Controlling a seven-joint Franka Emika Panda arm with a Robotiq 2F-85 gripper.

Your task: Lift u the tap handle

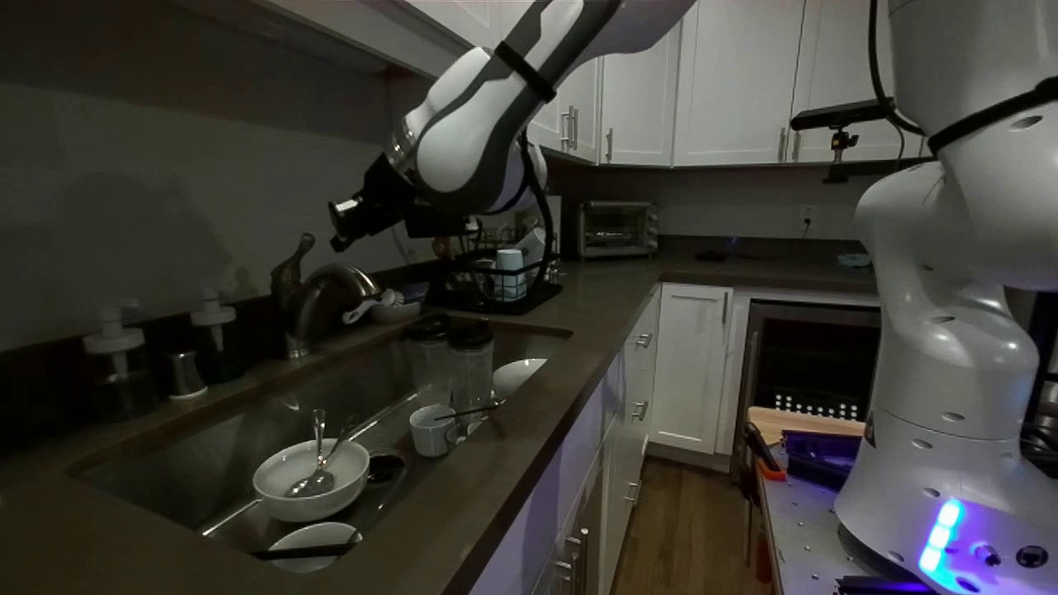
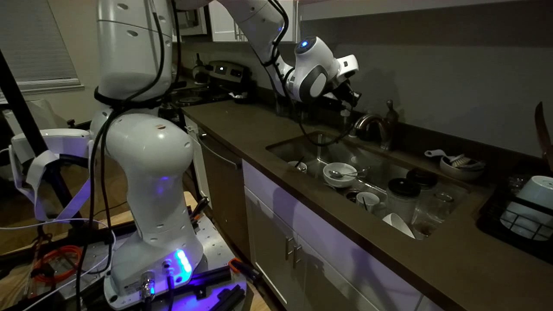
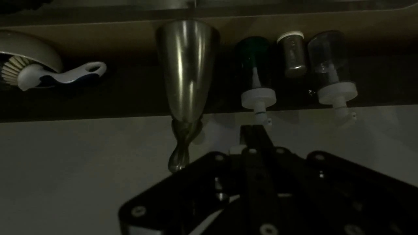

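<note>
The tap (image 1: 318, 302) stands behind the sink, with its curved spout reaching over the basin. Its metal tap handle (image 1: 289, 268) points up behind the spout; the handle also shows in an exterior view (image 2: 391, 113). In the wrist view, which stands upside down, the wide spout (image 3: 187, 68) is left of centre and the handle (image 3: 183, 145) shows below it, its tip close to the gripper's dark linkage. My gripper (image 3: 253, 126) is shut and empty, its fingertips apart from the handle and to its right in that view. In an exterior view the gripper (image 1: 337, 225) is above the tap.
The sink (image 1: 223, 463) holds a white bowl (image 1: 351, 475), a mug (image 1: 430, 434) and tall jars (image 1: 471, 368). Soap bottles (image 3: 258, 98) stand beside the tap, and a bowl with a brush (image 3: 70, 76) on its other side. A dish rack (image 1: 496, 304) stands further along.
</note>
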